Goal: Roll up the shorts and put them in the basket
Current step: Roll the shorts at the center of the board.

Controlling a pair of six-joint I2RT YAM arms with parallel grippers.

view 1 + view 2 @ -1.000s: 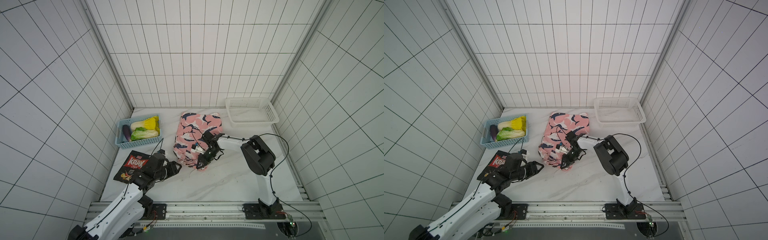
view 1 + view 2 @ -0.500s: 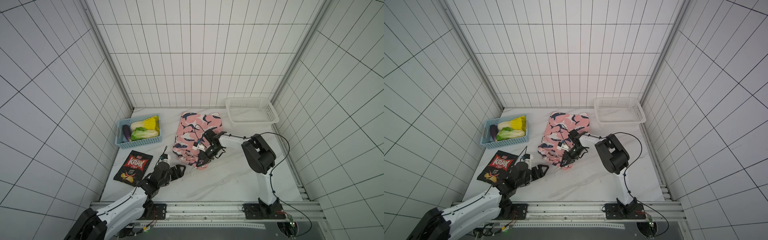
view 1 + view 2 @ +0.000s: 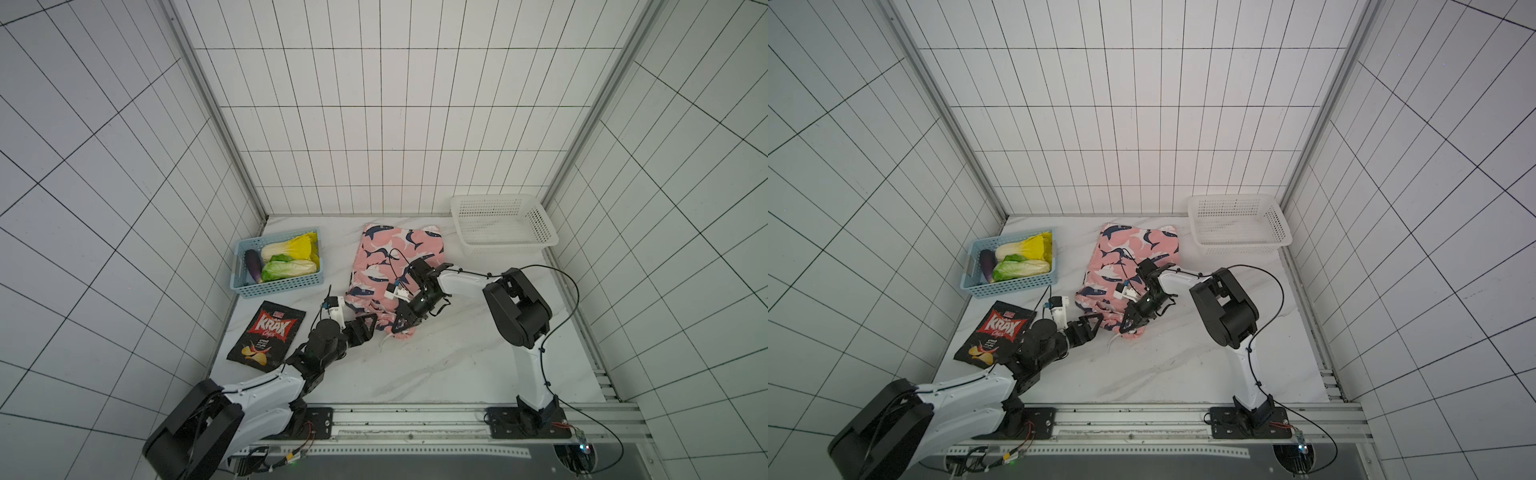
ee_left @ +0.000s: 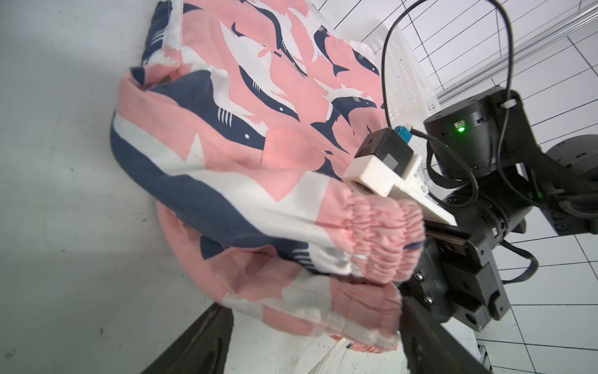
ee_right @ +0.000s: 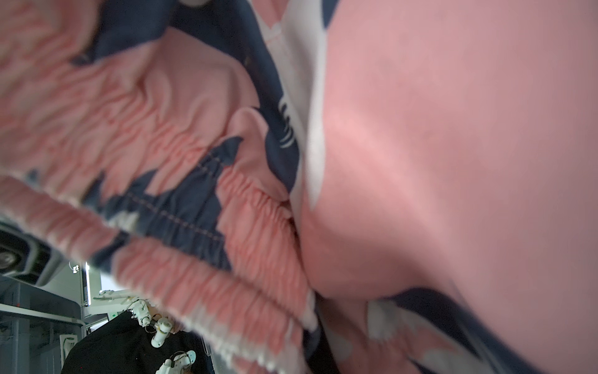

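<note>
right gripper (image 3: 402, 325) clamps the shorts (image 3: 397, 249); left gripper (image 3: 368, 328), jaws spread, should seize the same gathered edge, level.

White tiled walls (image 3: 374, 124); marble tabletop (image 3: 436, 365)

Near half of white marble tabletop (image 3: 449, 365) bare, free. Left edge blocked by blue plastic basket of vegetables (image 3: 282, 287) and black crisp bag (image 3: 270, 332). Far right corner filled by white mesh plastic basket (image 3: 498, 250). Centre taken by pink shark-print fabric shorts (image 3: 399, 245).
</note>
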